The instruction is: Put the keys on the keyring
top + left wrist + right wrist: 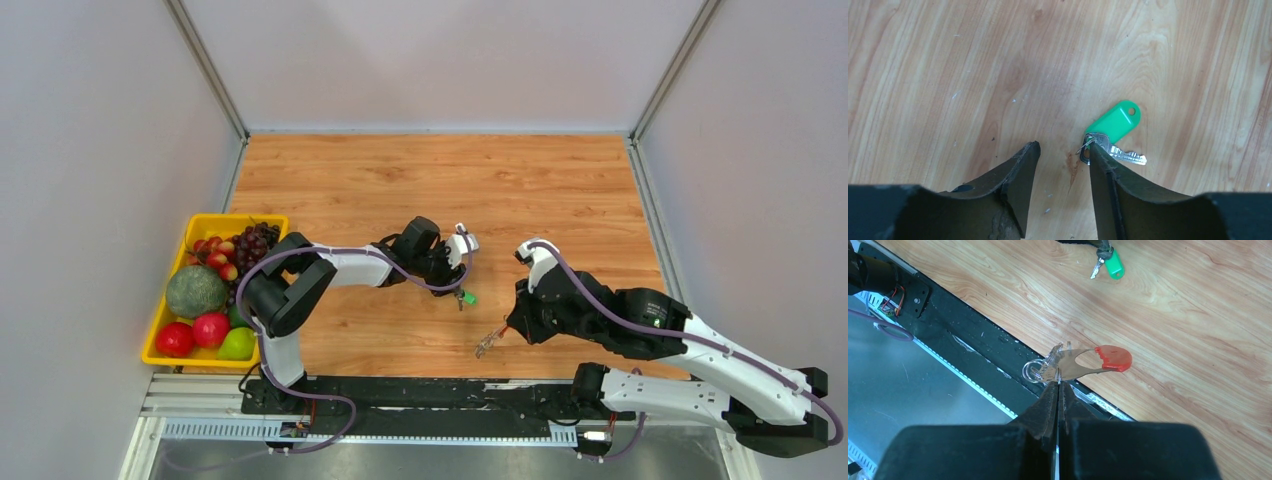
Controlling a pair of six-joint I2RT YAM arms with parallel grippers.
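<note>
Your left end effector hangs half-wide, empty, the keys on the table beside one finger: light, flat, slippery; pinch the green tag. Right end effector grips the stiff keyring.

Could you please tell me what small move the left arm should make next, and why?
Probably shift the left gripper slightly sideways toward the keys before closing: they lie on the table beside one fingertip, not in the gap. The right gripper already holds the keyring.
</note>
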